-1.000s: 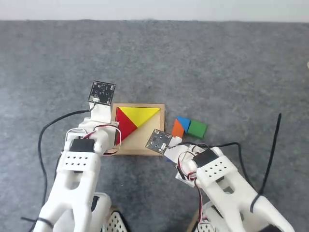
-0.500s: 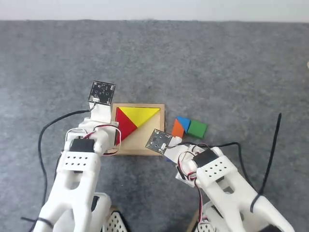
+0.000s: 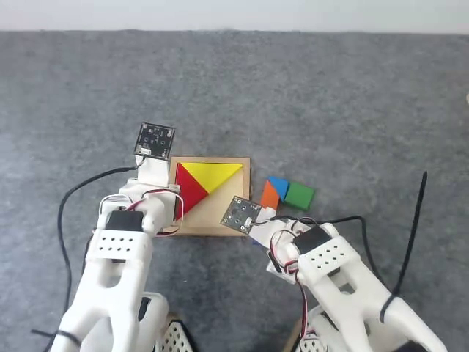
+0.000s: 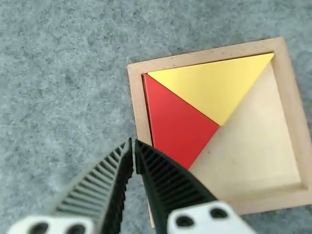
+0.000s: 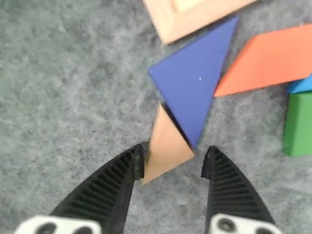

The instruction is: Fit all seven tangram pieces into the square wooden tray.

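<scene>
The square wooden tray (image 3: 245, 192) (image 4: 291, 117) holds a yellow triangle (image 3: 212, 174) (image 4: 214, 87) and a red triangle (image 3: 189, 189) (image 4: 175, 122). My left gripper (image 4: 132, 142) is shut and empty, over the tray's edge beside the red triangle. My right gripper (image 5: 173, 155) is open, its fingers either side of a tan triangle (image 5: 165, 146) on the carpet. Touching that piece lies a dark blue triangle (image 5: 197, 87), with an orange parallelogram (image 5: 270, 61) (image 3: 270, 195), a light blue piece (image 3: 278, 185) (image 5: 301, 86) and a green piece (image 3: 299, 195) (image 5: 296, 124) close by.
Grey carpet (image 3: 330, 103) covers the whole table. The loose pieces cluster just off one side of the tray. Black cables (image 3: 410, 235) trail beside both arm bases.
</scene>
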